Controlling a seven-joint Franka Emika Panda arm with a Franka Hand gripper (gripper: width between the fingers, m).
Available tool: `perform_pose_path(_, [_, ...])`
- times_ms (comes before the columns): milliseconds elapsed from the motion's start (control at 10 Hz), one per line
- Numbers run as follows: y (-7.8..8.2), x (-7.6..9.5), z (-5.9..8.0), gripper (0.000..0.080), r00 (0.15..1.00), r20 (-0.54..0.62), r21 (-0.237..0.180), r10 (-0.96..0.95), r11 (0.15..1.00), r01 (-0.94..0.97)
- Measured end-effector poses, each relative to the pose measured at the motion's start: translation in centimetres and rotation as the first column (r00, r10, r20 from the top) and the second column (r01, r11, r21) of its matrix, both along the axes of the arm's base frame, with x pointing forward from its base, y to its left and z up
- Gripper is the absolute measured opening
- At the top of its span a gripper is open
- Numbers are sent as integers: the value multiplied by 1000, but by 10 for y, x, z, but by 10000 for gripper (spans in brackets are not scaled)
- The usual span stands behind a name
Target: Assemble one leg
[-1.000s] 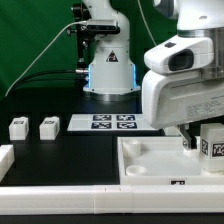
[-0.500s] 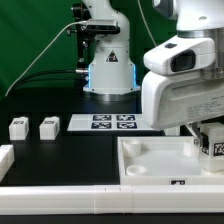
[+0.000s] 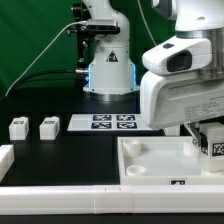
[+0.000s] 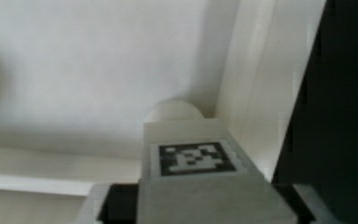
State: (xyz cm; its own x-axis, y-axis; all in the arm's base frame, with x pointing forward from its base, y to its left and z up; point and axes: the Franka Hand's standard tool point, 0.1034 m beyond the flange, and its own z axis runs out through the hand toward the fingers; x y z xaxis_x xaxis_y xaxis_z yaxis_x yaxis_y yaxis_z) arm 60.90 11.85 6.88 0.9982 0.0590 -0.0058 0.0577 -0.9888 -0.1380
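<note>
Exterior view, read from its left edge across, with the marker board (image 3: 112, 122) as the landmark: a white part's corner (image 3: 6, 157) shows at the far edge, nearer the camera than the board. Next come two loose legs on the black table (image 3: 60, 150), the first leg (image 3: 18, 128) and the second leg (image 3: 48, 127), side by side and a little apart, both to the exterior view's left of the board and level with it. Each is a small white block with a black-and-white tag on its face. Behind the board stands the arm's base (image 3: 108, 70), white with a blue glow. To the exterior view's right of the board and closer to the camera lies the large white tray-like piece (image 3: 150, 160), its raised rim facing the camera. Over the tray's far right part hangs the arm's wrist housing (image 3: 180, 95), and below it the pincer (image 3: 205, 147) is clenched around a third leg (image 3: 213, 145), tag facing outward, low over the tray.

Wrist view: the held leg (image 4: 194, 150) sits between the pincer's fingers (image 4: 108, 203), tag up. Its end is close to the tray's rounded corner socket; whether they touch cannot be told.
</note>
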Motion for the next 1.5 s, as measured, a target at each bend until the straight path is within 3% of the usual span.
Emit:
perform_pose_path(300, [1,0,0,297,923,-39,-10,-384,923,384])
perform_pose_path(500, [2,0,-1,297,764,-79,-26,-640,768,640])
perform_pose_path(700, [4,-1,-2,297,618,-106,-44,-779,624,780])
perform_pose_path(900, [7,-2,-2,297,409,-133,-73,-903,420,904])
perform_pose_path(1100, [8,-2,-2,297,327,-139,-86,-935,341,936])
perform_pose_path(1300, [11,-3,-2,528,347,-138,-83,-928,360,929])
perform_pose_path(1400, [11,-3,-2,612,412,-134,-73,-901,424,903])
perform_pose_path(1500, [12,-3,-2,612,432,-133,-72,-892,443,894])
